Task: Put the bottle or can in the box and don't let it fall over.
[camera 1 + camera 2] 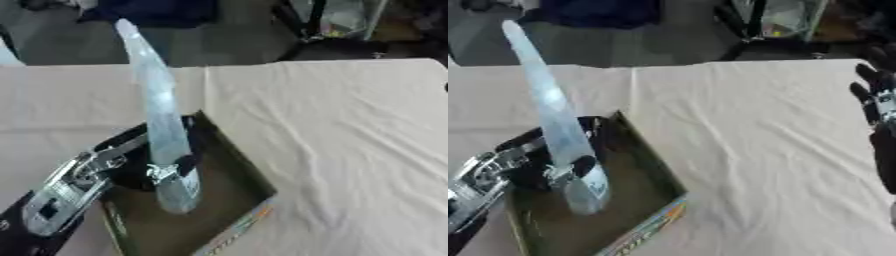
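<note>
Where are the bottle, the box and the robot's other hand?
bottle [157,107]: left eye view, mid-body.
box [241,222]: left eye view, near rim.
right hand [881,107]: right eye view, back of the hand at the right edge.

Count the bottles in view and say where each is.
1. The bottle is held tilted over the box, base above the box floor, the left hand wrapped around its lower part. No other shows.

A clear, glossy plastic bottle [160,125] is held over a matt cardboard box [229,165]. Creased cream cloth [350,130] covers the table. The left hand [153,167] shows black plastic and shiny silver metal
</note>
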Tool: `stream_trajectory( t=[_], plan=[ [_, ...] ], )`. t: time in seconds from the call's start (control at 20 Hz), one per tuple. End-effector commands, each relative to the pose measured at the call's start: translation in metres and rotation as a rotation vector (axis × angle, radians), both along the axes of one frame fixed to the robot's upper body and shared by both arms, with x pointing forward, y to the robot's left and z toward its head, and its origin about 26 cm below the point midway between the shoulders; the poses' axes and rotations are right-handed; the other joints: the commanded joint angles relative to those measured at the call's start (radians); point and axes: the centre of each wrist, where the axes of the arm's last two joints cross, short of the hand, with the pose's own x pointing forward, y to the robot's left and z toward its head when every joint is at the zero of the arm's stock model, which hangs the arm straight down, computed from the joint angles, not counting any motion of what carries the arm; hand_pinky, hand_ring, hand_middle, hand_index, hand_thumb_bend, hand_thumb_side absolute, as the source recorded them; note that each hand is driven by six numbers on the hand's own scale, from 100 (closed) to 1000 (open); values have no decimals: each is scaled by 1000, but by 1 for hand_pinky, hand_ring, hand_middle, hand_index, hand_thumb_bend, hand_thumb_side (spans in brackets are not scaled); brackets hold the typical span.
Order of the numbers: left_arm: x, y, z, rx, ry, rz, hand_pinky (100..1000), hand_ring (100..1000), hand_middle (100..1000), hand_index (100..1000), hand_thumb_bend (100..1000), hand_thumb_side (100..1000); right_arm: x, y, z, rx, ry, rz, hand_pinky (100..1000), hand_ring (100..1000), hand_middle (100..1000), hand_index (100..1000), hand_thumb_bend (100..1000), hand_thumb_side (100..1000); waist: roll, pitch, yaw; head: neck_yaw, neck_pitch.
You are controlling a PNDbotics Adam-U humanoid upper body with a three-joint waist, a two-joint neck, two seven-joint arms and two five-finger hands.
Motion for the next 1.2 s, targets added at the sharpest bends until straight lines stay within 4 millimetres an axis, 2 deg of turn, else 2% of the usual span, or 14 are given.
stream_trajectory(
  t=[0.05, 0.1, 0.15, 0.3, 0.5, 0.55, 0.65, 0.7, 0.75, 0.9, 1.0, 1.1, 1.15, 1.2],
  plan=[
    [1, 7, 5, 37, -18, -25, 1000, 1000, 1000, 556, 100, 473, -3, -3, 12, -25, -38, -5, 1000, 1000, 974, 1000, 100, 470, -2, -13, -2, -3, 2],
    [1, 8, 4, 52, -17, -37, 1000, 1000, 1000, 650, 100, 459, -3, -3, 12, -25, -38, -5, 1000, 1000, 974, 1000, 100, 470, -2, -13, -2, -3, 3],
    [1, 11, 4, 66, -20, -44, 1000, 1000, 1000, 715, 100, 558, -3, -3, 12, -25, -38, -5, 1000, 1000, 974, 1000, 100, 470, -2, -13, -2, -4, 3],
    [1, 19, 6, 105, -43, -44, 1000, 1000, 1000, 767, 100, 800, -3, -3, 12, -25, -37, -5, 1000, 1000, 974, 1000, 100, 470, -1, -14, -1, -6, 4],
    [0, 27, 9, 161, -77, -30, 1000, 1000, 1000, 813, 179, 930, -3, -3, 12, -25, -35, -5, 1000, 1000, 974, 1000, 100, 470, 0, -15, -1, -7, 3],
    [-1, 29, 10, 166, -80, -25, 1000, 1000, 1000, 831, 244, 1000, -3, -3, 12, -25, -35, -5, 1000, 1000, 974, 1000, 100, 470, 0, -15, 0, -7, 3],
    [-1, 33, 13, 167, -75, -5, 1000, 1000, 1000, 856, 459, 1000, -3, -3, 11, -26, -34, -6, 1000, 1000, 974, 1000, 100, 470, 1, -16, 1, -7, 3],
    [-2, 35, 14, 166, -70, 8, 1000, 1000, 1000, 856, 459, 1000, -3, -3, 11, -26, -33, -6, 1000, 1000, 974, 1000, 100, 470, 1, -16, 1, -7, 3],
    [-3, 37, 17, 165, -68, 21, 1000, 1000, 1000, 860, 630, 1000, -3, -3, 11, -26, -33, -7, 1000, 1000, 974, 1000, 100, 470, 1, -17, 1, -6, 3],
    [-6, 42, 25, 169, -89, 45, 1000, 1000, 1000, 866, 595, 1000, -3, -3, 11, -27, -32, -8, 1000, 1000, 974, 1000, 100, 470, 2, -17, 2, -5, 2],
    [-9, 45, 29, 177, -106, 51, 1000, 1000, 1000, 885, 434, 1000, -3, -3, 11, -28, -31, -9, 1000, 1000, 975, 1000, 100, 470, 2, -17, 3, -4, 2],
    [-11, 47, 30, 185, -102, 57, 1000, 1000, 1000, 894, 373, 1000, -3, -3, 10, -29, -31, -10, 1000, 1000, 975, 1000, 100, 470, 2, -17, 3, -4, 2],
    [-11, 49, 30, 189, -99, 61, 1000, 1000, 1000, 896, 267, 1000, -3, -3, 10, -29, -31, -10, 1000, 1000, 974, 1000, 100, 470, 2, -17, 3, -4, 1],
    [-11, 50, 31, 192, -97, 67, 1000, 1000, 1000, 894, 239, 1000, -3, -3, 10, -29, -31, -10, 1000, 1000, 974, 1000, 100, 470, 2, -17, 3, -3, 1]
  ],
)
